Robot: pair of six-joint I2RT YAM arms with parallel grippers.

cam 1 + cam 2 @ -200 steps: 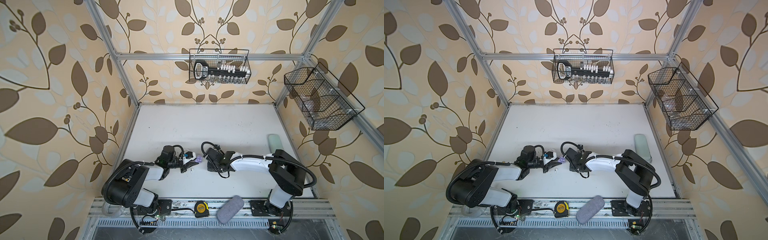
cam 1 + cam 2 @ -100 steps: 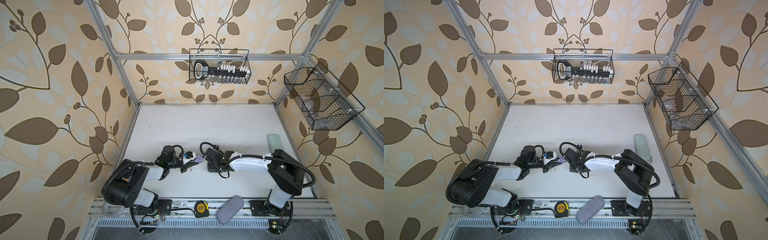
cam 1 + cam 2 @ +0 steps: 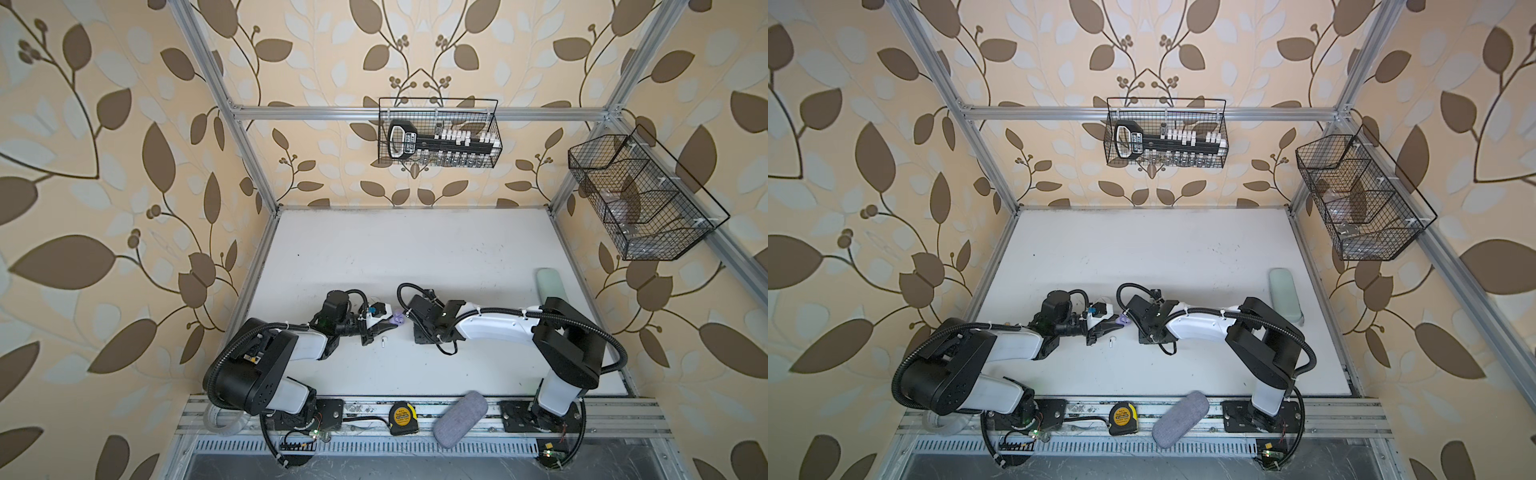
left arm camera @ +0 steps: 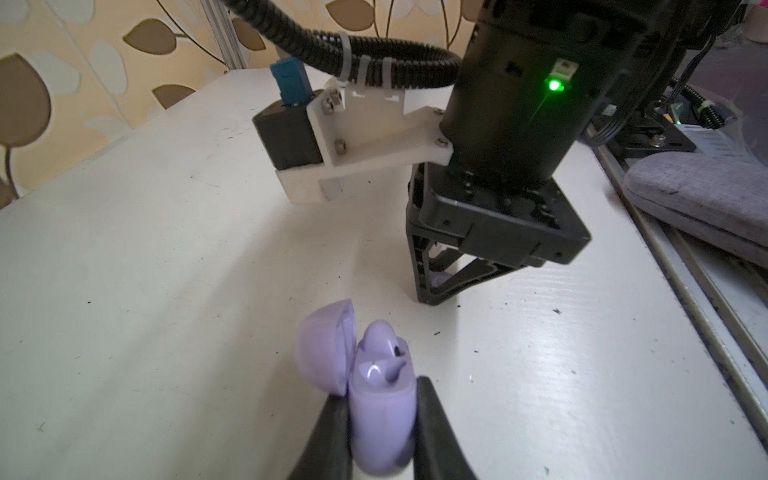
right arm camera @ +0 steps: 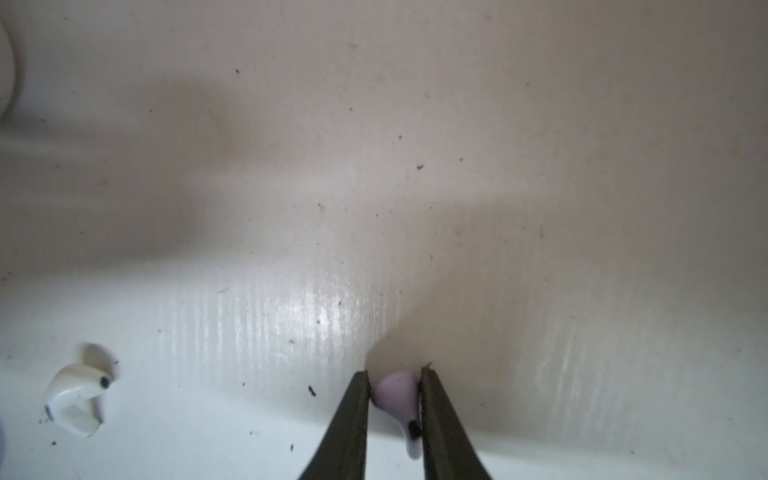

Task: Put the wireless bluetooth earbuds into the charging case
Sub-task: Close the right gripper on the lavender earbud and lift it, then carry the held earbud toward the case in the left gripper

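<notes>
The left end effector grips the open lavender charging case while the right end effector, just ahead, pinches a lavender earbud at the desk; next, probably lift and align it over the case.

White arm shells, black joints, ribbed black cable conduit, green LED, right claw black.

Soft, even light fills both top views, edges bowed; in wrist views glare streaks the desk and near fingers blur.
</notes>
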